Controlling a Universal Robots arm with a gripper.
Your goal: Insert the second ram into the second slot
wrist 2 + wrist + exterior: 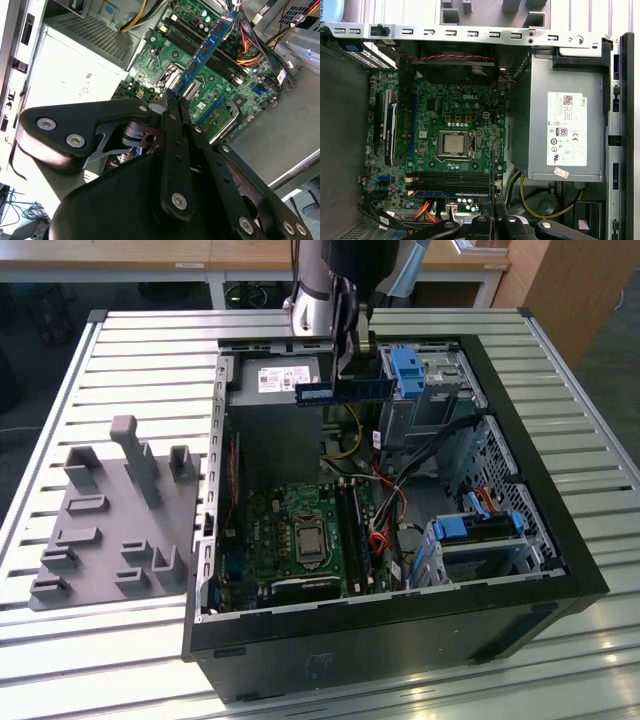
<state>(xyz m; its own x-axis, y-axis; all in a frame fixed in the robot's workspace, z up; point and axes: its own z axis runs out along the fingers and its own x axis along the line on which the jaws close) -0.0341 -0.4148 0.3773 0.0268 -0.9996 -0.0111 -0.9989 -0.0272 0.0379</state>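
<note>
My gripper [350, 362] is shut on the second ram [345, 390], a blue stick held level above the back of the open computer case [400, 640]. In the second wrist view the black fingers [172, 112] clamp the middle of the ram [205, 50], which points out over the motherboard's black memory slots [192, 37]. In the first wrist view the ram [492, 170] is seen edge-on, crossing one end of the slot row [452, 180], well above it. A blue strip [452, 193] lies along that row's outer edge.
The case holds a grey power supply [280, 380], the processor socket [305, 540], light-blue drive brackets [405, 368] [480, 527] and loose cables [385, 530]. A grey parts fixture [120, 520] with upright posts stands on the slatted table at the exterior view's left.
</note>
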